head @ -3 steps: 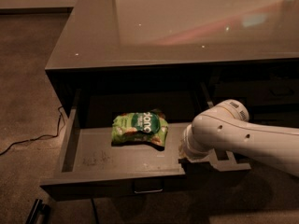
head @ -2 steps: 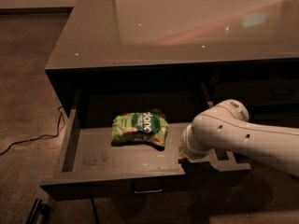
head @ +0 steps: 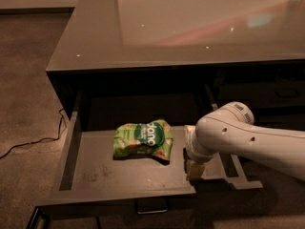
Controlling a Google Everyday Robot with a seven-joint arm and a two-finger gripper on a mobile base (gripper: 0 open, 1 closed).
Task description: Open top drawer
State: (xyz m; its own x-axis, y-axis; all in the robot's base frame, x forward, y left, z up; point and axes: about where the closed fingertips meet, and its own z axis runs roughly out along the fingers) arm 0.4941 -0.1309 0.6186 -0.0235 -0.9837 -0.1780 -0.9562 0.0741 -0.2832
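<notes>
1. My gripper [head: 195, 170] hangs low at the front right corner of the wide, shallow dark-grey top drawer [head: 95, 178], just inside its front panel. My white, rounded arm [head: 248, 137] reaches in from the right above it.
2. The gripper is spread wide, but I cannot tell whether it has hold of anything. My wrist covers most of it, and only a tan tip shows below.
3. The drawer stands well out from under the glossy grey-brown tabletop [head: 190, 27]. Its grey floor and low sides are in full sight.
4. Compared with a second ago, the drawer front sits a little nearer the camera, while the tabletop's edge has not shifted. The drawer has slid slightly further out.
5. My gripper has not come forward with the drawer's front corner.
6. A crumpled green snack bag with white lettering [head: 142, 140] lies flat near the middle of the drawer floor, left of my wrist and apart from it. It has ridden forward with the drawer.
7. The small metal bar handle [head: 151, 207] shows at the centre of the drawer front, below the rim.
8. A thin dark cable [head: 33, 144] trails over the brown carpet [head: 24, 104] to the left, unchanged.
</notes>
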